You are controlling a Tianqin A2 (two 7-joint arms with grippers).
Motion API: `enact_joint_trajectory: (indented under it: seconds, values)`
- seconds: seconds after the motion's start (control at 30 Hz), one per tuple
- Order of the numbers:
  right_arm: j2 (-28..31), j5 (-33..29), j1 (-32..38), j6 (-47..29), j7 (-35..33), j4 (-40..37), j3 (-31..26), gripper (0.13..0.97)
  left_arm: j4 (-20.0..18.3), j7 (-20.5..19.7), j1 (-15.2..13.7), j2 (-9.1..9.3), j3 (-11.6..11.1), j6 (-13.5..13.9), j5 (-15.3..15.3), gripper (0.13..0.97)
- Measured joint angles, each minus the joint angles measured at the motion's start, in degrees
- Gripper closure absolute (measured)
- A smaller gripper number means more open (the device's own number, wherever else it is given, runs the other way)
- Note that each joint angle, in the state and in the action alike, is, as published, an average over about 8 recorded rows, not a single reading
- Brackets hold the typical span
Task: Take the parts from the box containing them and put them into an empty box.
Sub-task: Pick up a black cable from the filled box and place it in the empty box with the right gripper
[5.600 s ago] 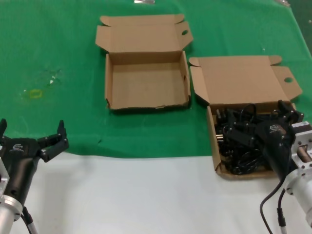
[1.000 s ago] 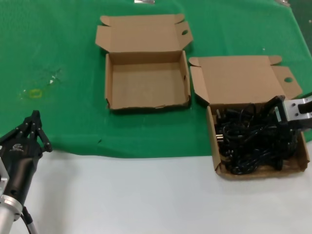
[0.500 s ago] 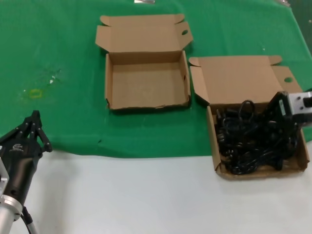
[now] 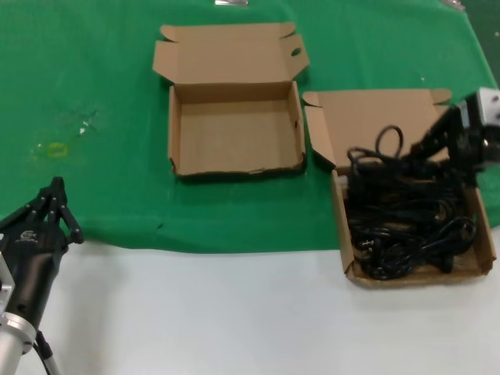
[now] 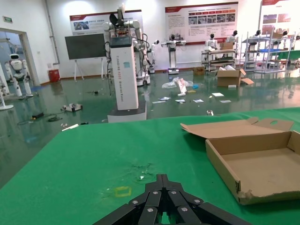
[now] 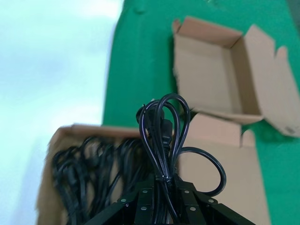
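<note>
The right gripper (image 4: pixel 445 144) reaches in from the right edge of the head view, above the far right part of the full box (image 4: pixel 484 234), and its fingers are clamped on a cord (image 6: pixel 164 136). In the right wrist view the coiled cord rises from between the fingers, bound by a tie, with its loops and plug standing clear above the rest. In the head view one loop (image 4: pixel 388 141) shows in front of the box's open lid (image 4: pixel 375 117). The other cords (image 4: pixel 406 226) lie in a tangled heap inside the box, on the green cloth (image 4: pixel 94 78) at the right, near the white table (image 4: pixel 195 312) edge.

The empty box (image 4: pixel 234 129) sits just beside it, to the left and farther back, lid open, nothing in it.

The left gripper (image 4: pixel 53 205) is parked low at the left, over the cloth's near edge, fingers together and pointing forward; the left wrist view (image 5: pixel 161 201) shows them meeting in a point
</note>
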Motion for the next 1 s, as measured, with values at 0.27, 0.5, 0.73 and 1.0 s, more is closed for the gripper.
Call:
enact_joint_trajectory:
  seconds: [0.27,0.5,0.73,1.0]
  values:
    - [-6.07,-0.26,3.08,3.75,-0.38,-4.63,-0.29,0.882,0.00,0.00,0.00,0.00,0.00,0.00,0.00,0.953]
    - [-13.42,-0.90,3.89,9.62,-2.37,-9.98,-1.39,0.882,0.00,0.00,0.00,0.00,0.00,0.00,0.00,0.953]
    - [-22.93,-0.78,5.79,16.79,-7.63,-20.21,-2.33,0.883,0.00,0.00,0.00,0.00,0.00,0.00,0.00,0.953]
    - [-34.77,1.71,11.03,25.13,-19.04,-39.20,-1.57,0.883,0.00,0.00,0.00,0.00,0.00,0.00,0.00,0.953]
